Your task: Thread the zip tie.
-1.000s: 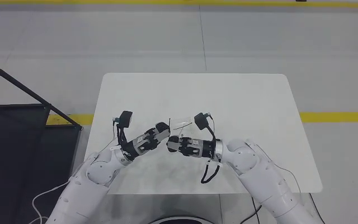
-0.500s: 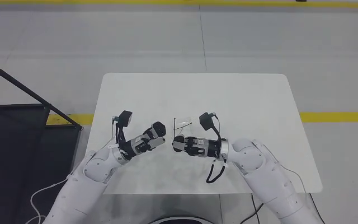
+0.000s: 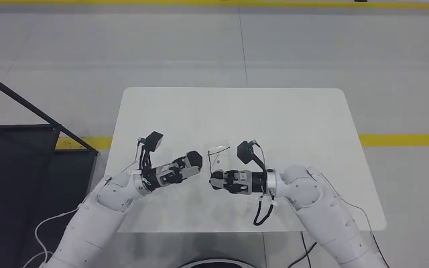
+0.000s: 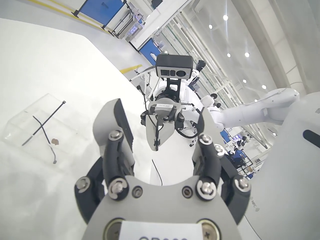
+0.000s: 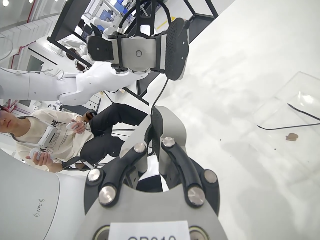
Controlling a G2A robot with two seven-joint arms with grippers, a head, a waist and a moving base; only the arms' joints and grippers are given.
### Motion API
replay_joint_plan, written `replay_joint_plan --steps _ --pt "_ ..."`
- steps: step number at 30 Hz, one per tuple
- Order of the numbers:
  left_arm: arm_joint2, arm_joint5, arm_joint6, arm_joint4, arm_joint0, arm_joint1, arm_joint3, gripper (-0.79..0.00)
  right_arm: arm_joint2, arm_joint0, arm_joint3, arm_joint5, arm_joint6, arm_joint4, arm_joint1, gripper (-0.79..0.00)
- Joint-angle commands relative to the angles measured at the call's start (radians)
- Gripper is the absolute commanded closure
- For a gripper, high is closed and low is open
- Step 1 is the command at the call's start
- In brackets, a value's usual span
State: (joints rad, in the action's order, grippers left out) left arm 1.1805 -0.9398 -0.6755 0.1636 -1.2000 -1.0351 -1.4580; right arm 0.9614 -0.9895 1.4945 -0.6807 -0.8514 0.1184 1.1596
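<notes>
We are holding the thin black plastic zip tie above the white bench, clamped in the right pincer alone. The left pincer, its jaws apart, is drawing back from their meeting point of a second ago. We judge that threading is calling for a fresh approach.

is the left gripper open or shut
Open: the left gripper has its fingers spread wide apart, nothing held between them.
</notes>
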Motion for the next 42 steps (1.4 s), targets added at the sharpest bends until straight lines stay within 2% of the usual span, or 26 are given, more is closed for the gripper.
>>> replay_joint_plan --steps 1,5,8,31,36,38,42 --pt "-0.007 0.004 0.007 -0.014 0.003 -0.002 0.002 -0.514 -0.002 0.001 0.001 0.001 -0.004 0.000 -0.001 0.000" --pt "-0.025 0.014 0.030 -0.044 0.011 -0.008 0.007 -0.456 -0.006 0.005 0.000 -0.002 -0.013 0.002 -0.002 0.000" --pt "-0.041 0.021 0.047 -0.053 0.019 -0.013 0.016 -0.354 -0.009 0.008 0.000 -0.002 -0.019 0.004 -0.003 0.000" --pt "-0.081 0.030 0.064 -0.059 0.054 -0.026 0.063 -0.280 -0.033 0.027 -0.013 0.014 -0.024 0.009 -0.008 0.000" --pt "-0.083 0.027 0.063 -0.058 0.055 -0.026 0.067 -0.237 -0.040 0.034 -0.020 0.022 -0.026 0.011 -0.007 0.000" --pt "-0.084 0.027 0.063 -0.058 0.055 -0.026 0.070 -0.188 -0.043 0.035 -0.022 0.024 -0.024 0.012 -0.007 0.000" --pt "-0.085 0.028 0.062 -0.056 0.056 -0.027 0.072 -0.231 -0.045 0.038 -0.024 0.022 -0.019 0.010 -0.007 0.000"
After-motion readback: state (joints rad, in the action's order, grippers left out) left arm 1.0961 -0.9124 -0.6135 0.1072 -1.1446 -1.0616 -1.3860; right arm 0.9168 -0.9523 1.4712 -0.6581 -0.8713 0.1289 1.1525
